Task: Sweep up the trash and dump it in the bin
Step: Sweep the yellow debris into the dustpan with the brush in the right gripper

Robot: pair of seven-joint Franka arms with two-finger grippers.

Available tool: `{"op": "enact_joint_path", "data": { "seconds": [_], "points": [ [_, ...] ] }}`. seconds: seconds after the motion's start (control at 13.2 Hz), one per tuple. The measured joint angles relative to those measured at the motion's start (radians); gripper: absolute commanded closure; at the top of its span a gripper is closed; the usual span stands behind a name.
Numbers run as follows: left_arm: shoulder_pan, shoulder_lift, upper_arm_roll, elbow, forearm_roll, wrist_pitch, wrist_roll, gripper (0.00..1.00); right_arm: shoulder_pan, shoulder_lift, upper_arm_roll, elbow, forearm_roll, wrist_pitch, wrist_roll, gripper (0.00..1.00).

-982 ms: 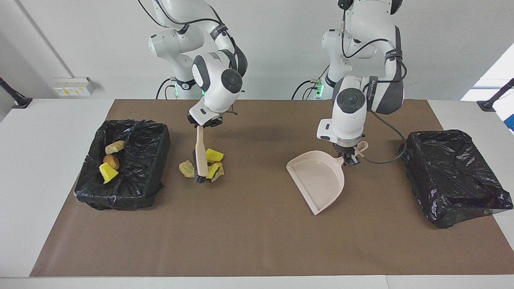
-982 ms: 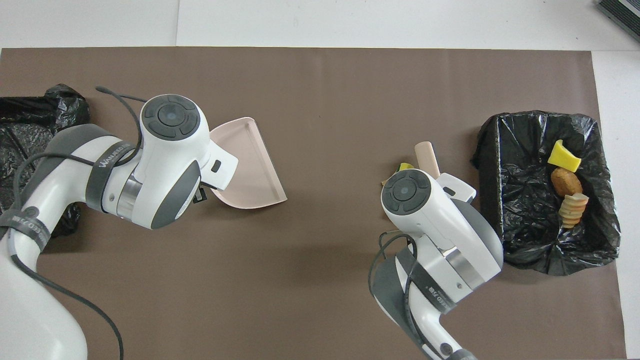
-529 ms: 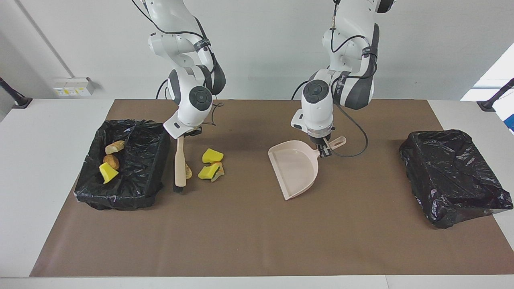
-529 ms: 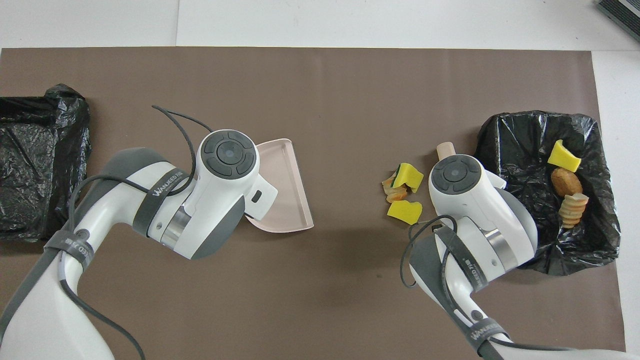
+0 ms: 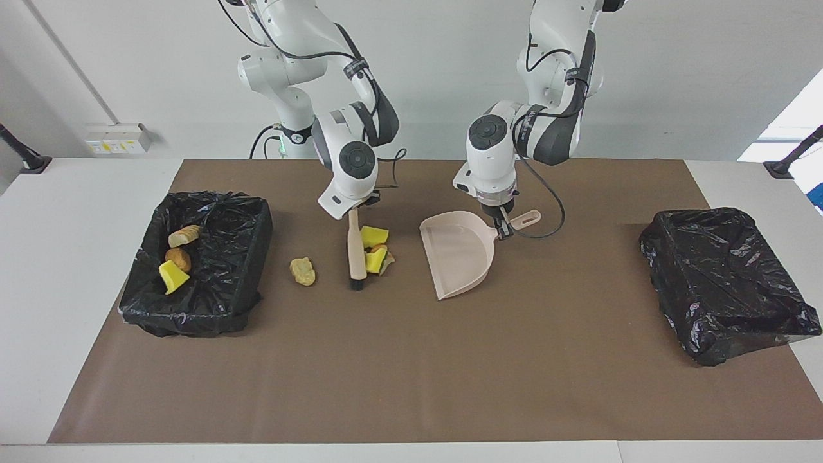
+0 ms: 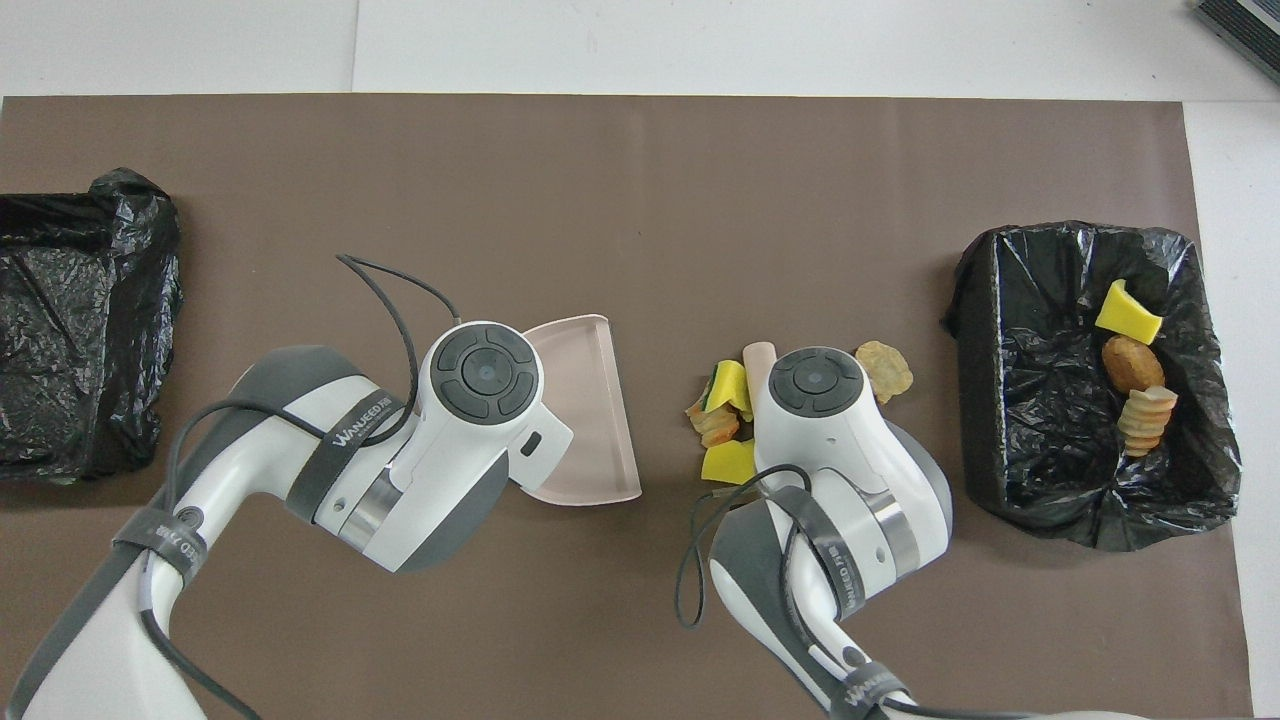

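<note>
The trash is split. A cluster of 2 yellow sponge wedges [image 5: 374,236] with an orange-brown scrap lies on the brown mat, touching the brush [image 5: 355,257] on the side toward the dustpan [image 5: 458,254]. 1 pale beige lump [image 5: 301,271] sits alone on the mat, between the brush and the bin [image 5: 254,212] at the right arm's end of the worktop. That bin already holds 3 pieces: a yellow wedge, a brown lump and a ridged beige one.

The right end effector [image 5: 355,207] is pressed together on the brush handle, bristles down on the mat. The left end effector [image 5: 500,225] pinches the dustpan by its handle; the pan's open lip faces the cluster, with a strip of bare mat between them. A second black-lined bin [image 5: 720,283] stands at the left arm's end, with nothing visible in it.

Judging from this layout, the main risk is the stray beige lump: it lies on the wrong side of the brush, so a stroke toward the pan would leave it there. The light sponge wedges may also tumble or slide around the brush ends instead of moving ahead of it. If the pan's lip is not flat on the mat, pieces could slip under it or simply push it away.
</note>
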Motion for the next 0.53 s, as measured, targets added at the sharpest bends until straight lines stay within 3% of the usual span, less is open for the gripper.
{"op": "enact_joint_path", "data": {
  "seconds": [0.23,0.53],
  "points": [
    [-0.001,-0.022,0.000,-0.042,0.000,0.019,0.000,1.00,0.036,-0.001,0.001,0.001,0.139,0.021,-0.042,1.00],
    [0.002,-0.042,0.004,-0.091,0.001,0.067,0.000,1.00,0.041,-0.002,0.001,0.008,0.433,0.021,-0.167,1.00]
  ]
}}
